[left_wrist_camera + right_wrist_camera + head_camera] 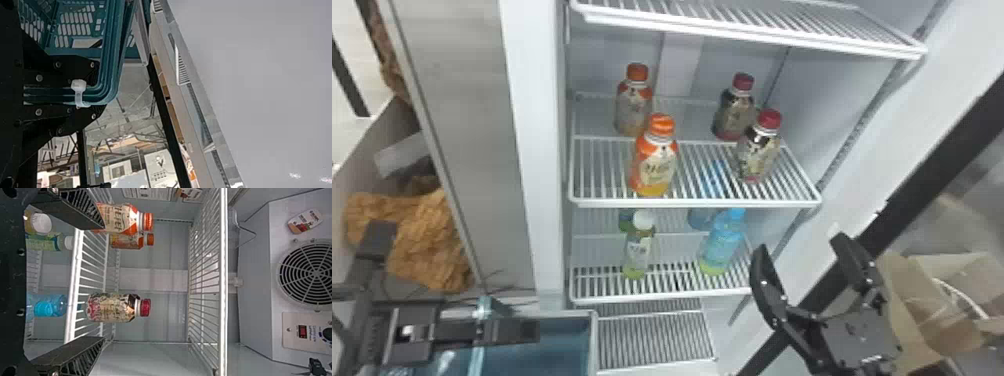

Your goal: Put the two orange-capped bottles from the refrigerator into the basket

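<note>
Jaws of the right gripper (799, 243) stand wide with nothing between them, in front of the refrigerator; the left gripper's (524, 331) are closed on the basket's teal edge (111, 58). Both task bottles, 1 front orange-capped bottle (654, 167) and 1 rear orange-capped bottle (633, 110), stand upright on the left side of the middle shelf (692, 203). To their right are 2 red-capped bottles (757, 152); a blue bottle (723, 245) stands 1 shelf lower.

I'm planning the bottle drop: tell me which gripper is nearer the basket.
Left. The left gripper is shut on the handles of the basket; the right gripper is away to the right, open, facing the fridge shelves.
</note>
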Available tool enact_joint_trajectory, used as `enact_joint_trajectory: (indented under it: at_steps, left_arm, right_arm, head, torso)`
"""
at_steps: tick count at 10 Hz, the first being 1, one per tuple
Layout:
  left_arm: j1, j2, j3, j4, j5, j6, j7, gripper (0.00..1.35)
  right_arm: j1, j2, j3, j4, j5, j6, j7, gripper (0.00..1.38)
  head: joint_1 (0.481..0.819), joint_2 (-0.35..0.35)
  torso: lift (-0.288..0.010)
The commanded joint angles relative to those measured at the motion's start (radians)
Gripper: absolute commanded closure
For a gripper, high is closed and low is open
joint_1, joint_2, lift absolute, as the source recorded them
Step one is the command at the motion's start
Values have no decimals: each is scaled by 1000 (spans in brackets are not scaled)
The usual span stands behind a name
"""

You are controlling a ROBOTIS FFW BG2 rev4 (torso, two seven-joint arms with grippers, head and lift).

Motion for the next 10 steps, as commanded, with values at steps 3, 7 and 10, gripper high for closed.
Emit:
enact_joint_trajectory:
  at_steps: [3, 7, 10]
  left_arm:
    - [1, 0, 3, 2, 0, 1, 8, 1207]
    - [4, 0, 1, 2, 0, 1, 15, 1207]
    - [1, 0, -7, 2, 0, 1, 18, 1207]
  right_arm:
    - [-138, -22, 31, 95, -5, 0, 52, -2]
    - [-297, -59, 121, 245, -35, 0, 97, -1]
    - [-435, -74, 169, 358, -13, 0, 97, -1]
  head:
    - [695, -234]
    - [695, -167]
    - [695, -129]
  torso:
    - [-40]
    - [-40]
    - [-40]
